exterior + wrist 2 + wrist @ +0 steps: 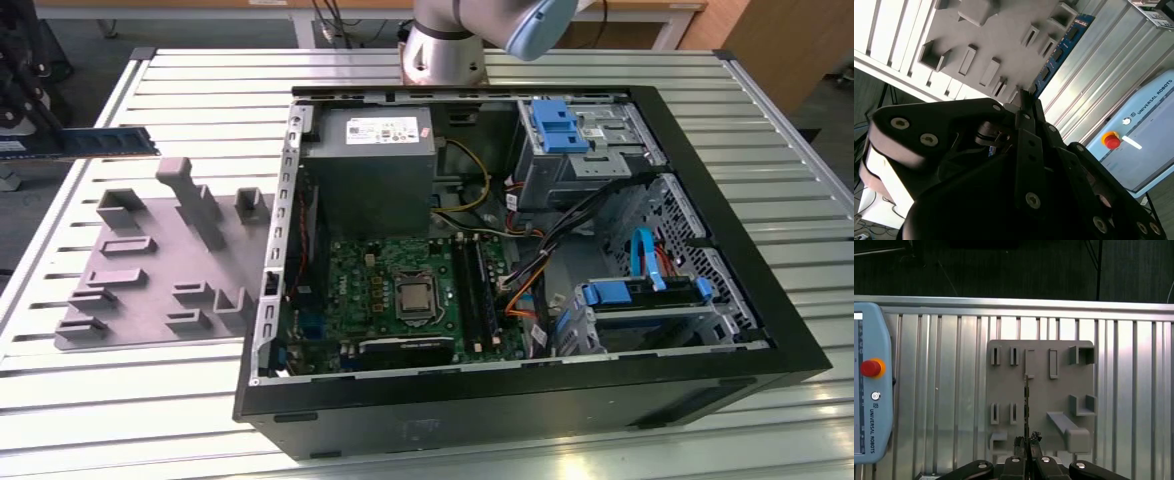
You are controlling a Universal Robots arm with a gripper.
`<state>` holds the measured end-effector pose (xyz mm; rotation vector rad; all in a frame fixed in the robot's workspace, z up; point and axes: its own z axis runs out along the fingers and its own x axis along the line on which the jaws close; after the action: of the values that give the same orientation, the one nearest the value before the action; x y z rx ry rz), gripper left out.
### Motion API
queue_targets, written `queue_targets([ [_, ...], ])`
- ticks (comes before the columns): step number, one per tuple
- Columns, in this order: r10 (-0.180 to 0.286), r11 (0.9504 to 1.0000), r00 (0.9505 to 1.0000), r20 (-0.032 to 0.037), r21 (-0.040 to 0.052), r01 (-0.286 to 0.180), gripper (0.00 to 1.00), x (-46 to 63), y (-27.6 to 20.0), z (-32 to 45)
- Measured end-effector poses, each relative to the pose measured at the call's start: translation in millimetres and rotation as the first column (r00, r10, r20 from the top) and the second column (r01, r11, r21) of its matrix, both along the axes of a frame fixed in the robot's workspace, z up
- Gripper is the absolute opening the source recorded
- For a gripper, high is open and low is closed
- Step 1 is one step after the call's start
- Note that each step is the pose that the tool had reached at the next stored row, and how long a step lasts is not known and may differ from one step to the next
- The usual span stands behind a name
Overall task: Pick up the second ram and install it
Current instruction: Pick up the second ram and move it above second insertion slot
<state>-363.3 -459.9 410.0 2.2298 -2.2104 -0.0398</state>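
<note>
the gripper has its jaws closed on the second ram near the middle of its length; in both wrist views the dark fingers pinch the board's flat faces and the stick runs out sideways from between them, roughly level

so the ram lies level, its long axis across the way the fingers point, not carrying on from the fingertips; the first wrist view shows it edge-on as a thin dark line, and the second wrist view shows its blue face with dark chips

behind the stick sits the grey fixture plate, and the ram hangs over the plate's slotted area, seemingly lifted off it, though how high i cannot tell

in the exterior view the ram hovers near the plate's far corner, lying roughly level

the open computer case stands just beside the plate, on the exterior view's right of it, and the black motherboard slots inside are well apart from the plate; judged from that view, the held ram's long axis runs roughly crosswise to those slots
</note>
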Motion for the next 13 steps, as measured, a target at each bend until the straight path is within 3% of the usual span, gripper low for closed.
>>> queue_targets([
  [13, 0.0, 1.0, 1.0, 0.0, 0.0, 0.0, 0.14, 8.2, 0.0, 0.0],
])
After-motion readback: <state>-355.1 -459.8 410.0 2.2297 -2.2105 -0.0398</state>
